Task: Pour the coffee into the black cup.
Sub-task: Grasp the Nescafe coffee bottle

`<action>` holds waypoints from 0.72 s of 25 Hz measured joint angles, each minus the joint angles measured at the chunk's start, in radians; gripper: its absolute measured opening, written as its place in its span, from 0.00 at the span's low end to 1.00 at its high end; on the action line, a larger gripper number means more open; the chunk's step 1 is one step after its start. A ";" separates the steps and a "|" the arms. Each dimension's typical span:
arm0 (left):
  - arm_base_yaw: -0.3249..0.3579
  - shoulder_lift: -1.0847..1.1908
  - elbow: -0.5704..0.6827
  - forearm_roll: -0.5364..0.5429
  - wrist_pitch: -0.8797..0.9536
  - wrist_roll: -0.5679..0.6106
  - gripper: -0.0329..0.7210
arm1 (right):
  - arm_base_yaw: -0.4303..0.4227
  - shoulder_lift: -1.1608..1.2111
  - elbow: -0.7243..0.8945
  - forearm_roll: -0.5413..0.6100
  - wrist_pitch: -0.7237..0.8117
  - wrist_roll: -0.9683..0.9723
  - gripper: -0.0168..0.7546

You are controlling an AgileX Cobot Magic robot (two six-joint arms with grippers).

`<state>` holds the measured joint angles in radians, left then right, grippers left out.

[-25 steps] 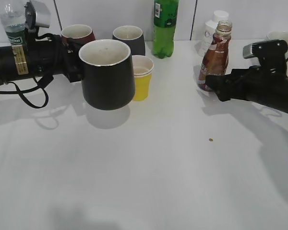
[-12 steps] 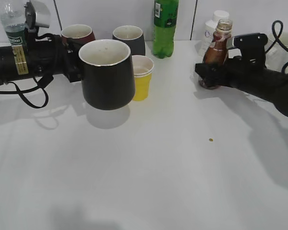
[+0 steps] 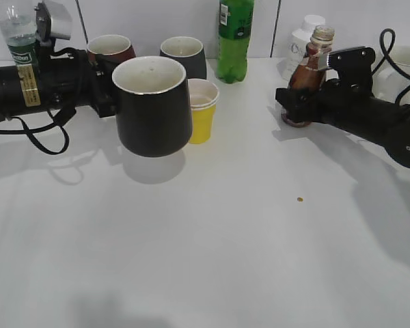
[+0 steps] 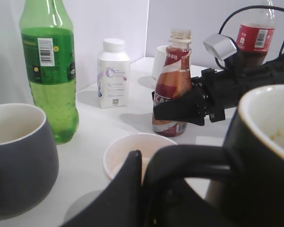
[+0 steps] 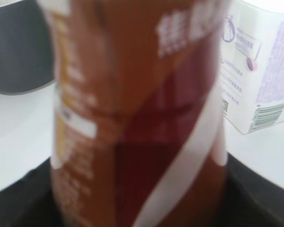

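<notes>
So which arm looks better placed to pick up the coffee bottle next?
The right. Its hand already sits around the lower part of the coffee bottle, which stands on the table. The left hand is across the table, busy holding the black cup in the air.

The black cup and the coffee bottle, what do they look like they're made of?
The black cup: probably glazed ceramic. It has a glossy black outside, a thick rim and a whitish inside. The coffee bottle: likely thin clear plastic, since the neck is see-through and a printed brown, white and red label wraps the body. It has no cap on.
</notes>
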<state>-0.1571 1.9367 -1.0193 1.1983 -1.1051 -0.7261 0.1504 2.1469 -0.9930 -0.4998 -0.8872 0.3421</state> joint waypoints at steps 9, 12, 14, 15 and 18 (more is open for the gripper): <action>0.000 0.000 0.000 0.000 0.000 0.000 0.10 | 0.000 0.001 0.000 -0.003 -0.004 0.000 0.71; 0.000 0.000 0.000 0.005 -0.004 0.000 0.10 | 0.000 0.001 0.000 -0.010 -0.009 -0.006 0.71; 0.000 0.000 0.000 0.021 -0.018 0.000 0.10 | 0.000 -0.012 0.016 -0.027 -0.010 -0.008 0.71; 0.000 0.000 0.000 0.028 -0.027 0.000 0.10 | 0.000 -0.029 0.028 -0.045 -0.006 -0.010 0.71; -0.003 0.000 0.000 0.037 -0.040 0.000 0.10 | 0.000 -0.115 0.079 -0.115 -0.004 -0.041 0.71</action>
<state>-0.1605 1.9367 -1.0193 1.2353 -1.1451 -0.7261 0.1504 2.0317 -0.9135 -0.6150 -0.8910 0.3012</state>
